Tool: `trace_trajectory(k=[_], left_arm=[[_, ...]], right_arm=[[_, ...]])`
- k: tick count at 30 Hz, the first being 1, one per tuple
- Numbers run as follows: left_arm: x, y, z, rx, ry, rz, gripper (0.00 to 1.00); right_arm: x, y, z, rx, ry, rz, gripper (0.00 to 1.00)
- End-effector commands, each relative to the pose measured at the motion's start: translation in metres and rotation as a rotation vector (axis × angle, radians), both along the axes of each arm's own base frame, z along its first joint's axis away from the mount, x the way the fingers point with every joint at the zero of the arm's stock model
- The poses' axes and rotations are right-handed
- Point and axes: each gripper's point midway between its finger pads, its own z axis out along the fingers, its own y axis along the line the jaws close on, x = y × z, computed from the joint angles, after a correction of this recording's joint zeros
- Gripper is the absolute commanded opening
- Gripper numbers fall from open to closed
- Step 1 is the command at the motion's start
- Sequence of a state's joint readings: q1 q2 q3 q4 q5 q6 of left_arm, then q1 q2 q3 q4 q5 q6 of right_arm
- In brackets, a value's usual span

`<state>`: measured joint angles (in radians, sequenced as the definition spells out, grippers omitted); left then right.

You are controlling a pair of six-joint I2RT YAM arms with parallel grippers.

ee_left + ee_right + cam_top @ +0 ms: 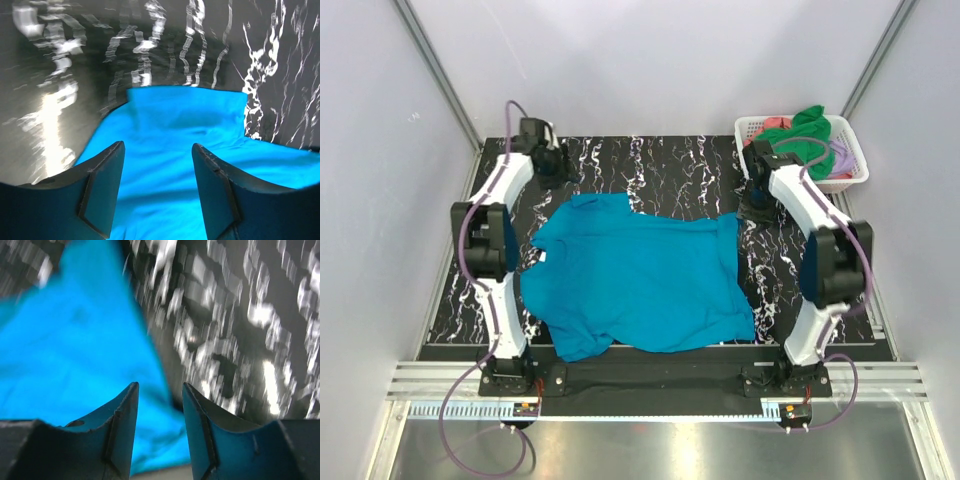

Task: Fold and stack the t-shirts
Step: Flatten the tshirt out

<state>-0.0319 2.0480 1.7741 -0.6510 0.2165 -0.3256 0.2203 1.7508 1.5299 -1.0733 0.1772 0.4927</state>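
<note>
The teal-blue t-shirt (pixel 640 280) lies spread flat on the black marbled table (pixel 670 165). My left gripper (pixel 554 166) is open and empty, just beyond the shirt's far left sleeve. In the left wrist view the sleeve (pixel 185 115) lies under and ahead of the open gripper (pixel 157 146). My right gripper (pixel 757 207) is open and empty over the shirt's far right corner. In the right wrist view the shirt's edge (pixel 100 340) runs beneath the open gripper (pixel 159 385). Green (pixel 812 130), coral-pink (pixel 775 124) and lilac (pixel 842 158) shirts lie bunched in the basket.
The white lattice basket (pixel 852 180) stands at the table's far right corner, close behind my right arm. Grey walls and metal rails enclose the table on three sides. The arm bases stand at the near edge.
</note>
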Motion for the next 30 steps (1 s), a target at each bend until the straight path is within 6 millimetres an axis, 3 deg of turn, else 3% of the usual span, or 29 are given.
trace_trajectory(k=[1,2,3,5,6,13,18,21,27,30], left_arm=[[0.014,-0.029,-0.015,-0.006,-0.010,-0.132,0.62],[0.017,-0.028,-0.017,0.027,-0.007,-0.133,0.63],[0.025,-0.027,-0.022,0.038,0.007,-0.126,0.63],[0.032,-0.028,-0.027,0.035,0.020,-0.118,0.63],[0.034,-0.028,-0.030,0.032,0.024,-0.116,0.62],[0.042,-0.027,-0.039,0.034,0.026,-0.075,0.62],[0.037,-0.029,-0.047,0.020,0.046,-0.064,0.61],[0.035,-0.030,-0.052,0.021,0.054,-0.069,0.61],[0.032,-0.034,-0.049,0.023,0.044,-0.079,0.61],[0.030,-0.033,-0.045,0.024,0.039,-0.079,0.60]], right_arm=[[0.075,-0.014,-0.006,-0.066,-0.136,0.095,0.47],[0.090,-0.012,-0.006,-0.068,-0.157,0.107,0.47],[0.099,-0.010,-0.025,-0.073,-0.129,0.126,0.47],[0.117,-0.008,-0.028,-0.077,-0.159,0.130,0.47],[0.121,-0.007,-0.040,-0.077,-0.140,0.136,0.47],[0.142,0.028,-0.055,0.044,-0.189,0.167,0.39],[0.138,0.050,-0.072,0.043,-0.168,0.215,0.34],[0.136,0.052,-0.083,0.016,-0.145,0.222,0.37],[0.124,0.038,-0.105,-0.056,-0.060,0.180,0.37],[0.119,0.031,-0.101,-0.087,-0.068,0.161,0.32]])
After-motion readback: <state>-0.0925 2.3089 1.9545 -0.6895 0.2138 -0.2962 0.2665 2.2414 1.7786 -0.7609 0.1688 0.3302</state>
